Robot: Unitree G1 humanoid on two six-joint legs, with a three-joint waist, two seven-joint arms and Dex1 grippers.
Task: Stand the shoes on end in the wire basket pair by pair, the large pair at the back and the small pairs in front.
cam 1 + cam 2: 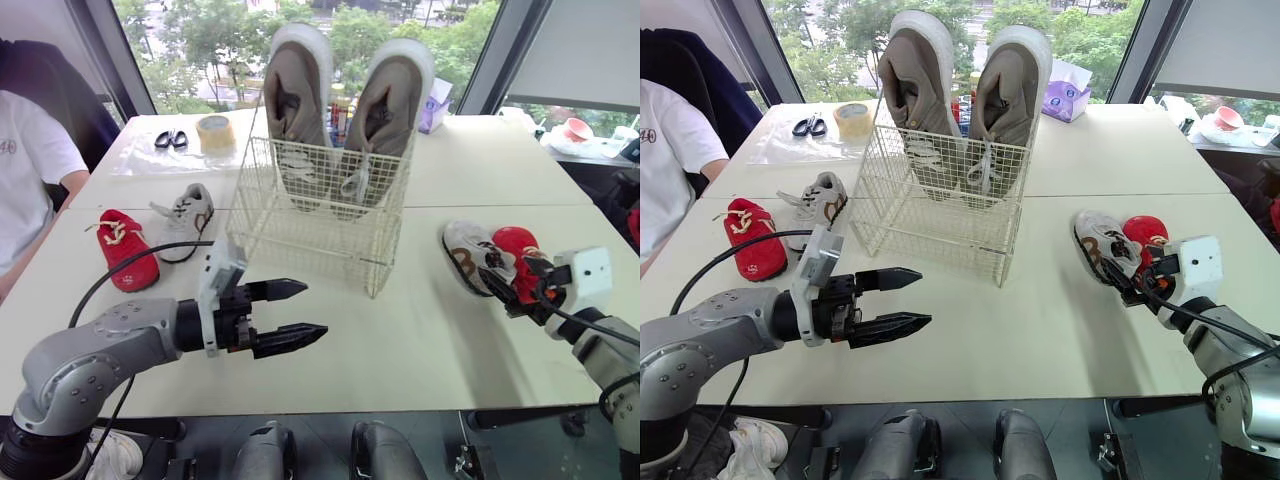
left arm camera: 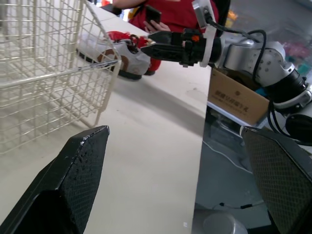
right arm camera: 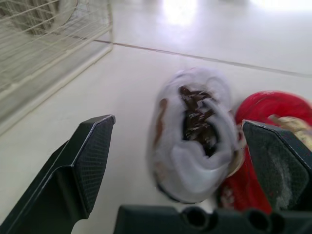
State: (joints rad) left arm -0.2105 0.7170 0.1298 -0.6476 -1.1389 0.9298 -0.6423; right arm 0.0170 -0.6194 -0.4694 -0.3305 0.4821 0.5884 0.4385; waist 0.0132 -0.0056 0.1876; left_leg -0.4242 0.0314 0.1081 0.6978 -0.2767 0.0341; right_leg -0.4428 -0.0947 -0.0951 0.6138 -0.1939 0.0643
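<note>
2 lg shoes (image 1: 298, 100) upright in wire basket (image 1: 310, 235).

Cream-coated wire basket (image 1: 300, 230), smooth matt tabletop (image 1: 430, 340), 2 suede-like taupe shoes (image 1: 298, 95), rough black pads (image 2: 73, 180) of left pincer (image 1: 315, 309)

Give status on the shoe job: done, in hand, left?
Done: large grey pair stands on end at the back of the wire basket. In hand: nothing gripped; right jaws open, facing the white-brown shoe beside a red shoe. Remaining: both small pairs, including the left-side red shoe and left-side white shoe.
</note>
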